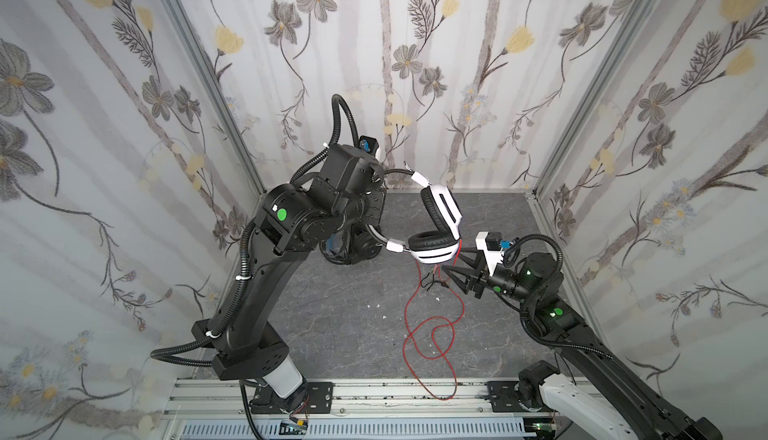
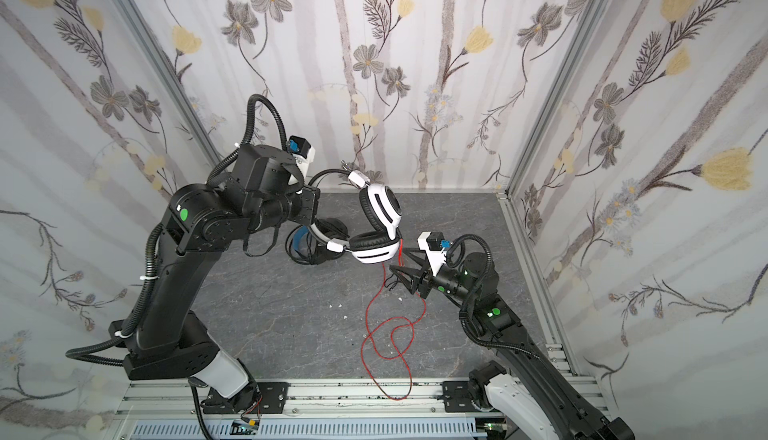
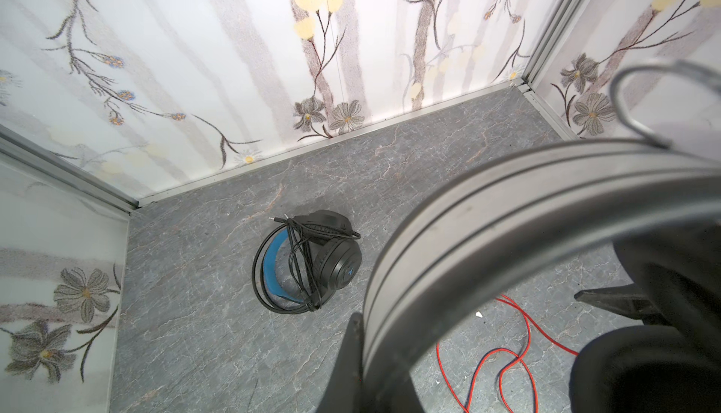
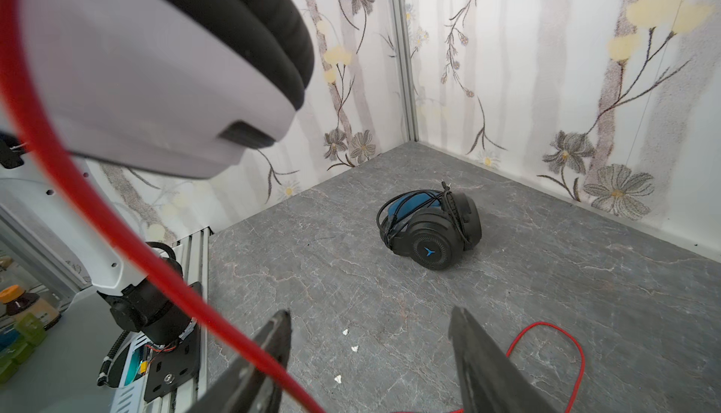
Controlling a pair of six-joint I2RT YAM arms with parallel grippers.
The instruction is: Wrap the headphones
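White headset (image 1: 434, 253), headband clamped in the left jaws, awaits wrapping: red cable (image 4: 13, 60) trails loose between the parted right jaws. Black headset (image 3: 335, 263) lies wrapped.

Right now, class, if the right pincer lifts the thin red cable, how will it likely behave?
Probably floppy: the thin red cable lies in loose loops on the grey marbled tabletop. Likely light: it hangs slack from the white plastic headset.
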